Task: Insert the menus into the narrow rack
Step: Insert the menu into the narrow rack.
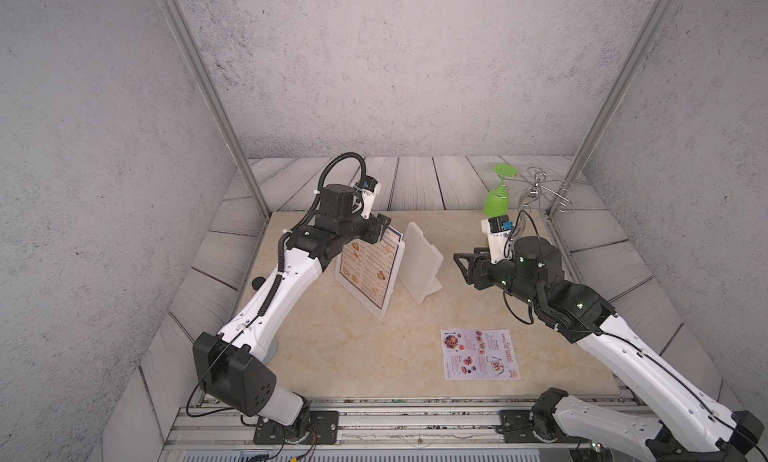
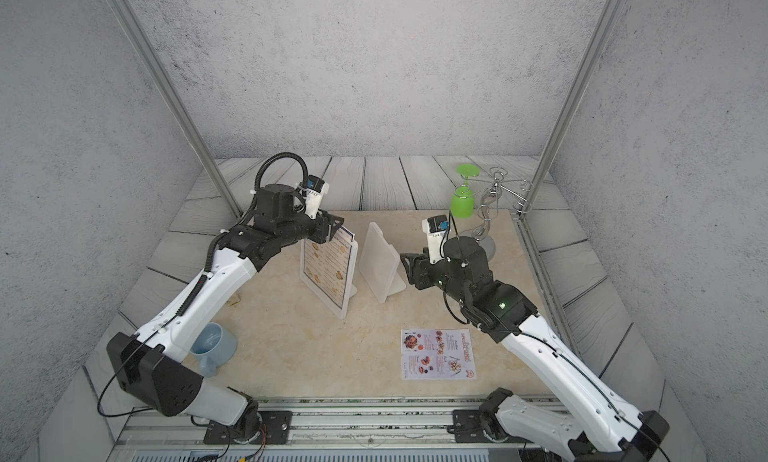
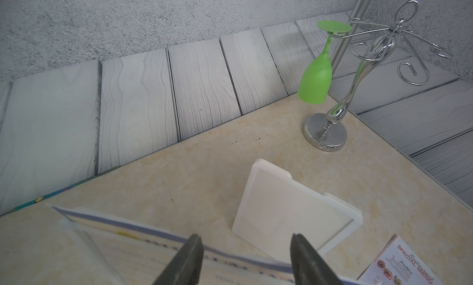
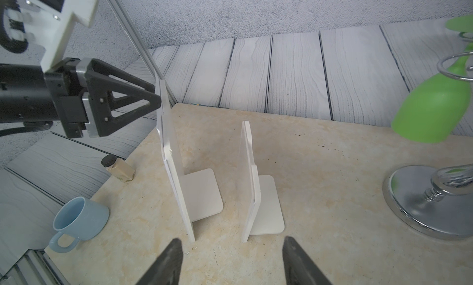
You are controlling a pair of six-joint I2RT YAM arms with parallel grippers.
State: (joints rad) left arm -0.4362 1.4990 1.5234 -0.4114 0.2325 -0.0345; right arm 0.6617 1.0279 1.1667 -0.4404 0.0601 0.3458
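Your left pincer [image 1: 381, 228] is released at the top edge of the blue-bordered menu [image 1: 370, 269]. Its fingers [image 3: 189, 260] stand wide, and the sheet's upper border runs across beneath both of them rather than pinched between (whether a tip touches the paper, I cannot tell). That menu stands nearly upright in the filled rack [image 1: 381, 312], one top corner poking above the rack's rim. Just past the left pincer's tips, toward the right pincer [image 1: 461, 267], stands the empty rack [image 1: 419, 260]. A lane of bare counter [image 1: 353, 356] separates the two upright plates. The right pincer is released too, with nothing between its fingers [image 4: 166, 260]. It faces the racks' thin edges and is apart from the empty rack. The SPECIAL MENU sheet [image 1: 478, 354] lies flat on the base side of the right pincer, well apart from both racks, with open counter along all four edges. Behind the right pincer's wrist, a chrome stand [image 3: 325, 132] crowds the far corner, with a green glass [image 3: 316, 78] hanging upside down from it. On the outer side of the left arm, well back from its pincer, a blue mug [image 2: 214, 343] and a small black-capped bottle [image 4: 120, 169] sit by the counter's edge. The counter is cream and marbled, ringed by grey plank-patterned panels, speckled grey walls and metal posts.
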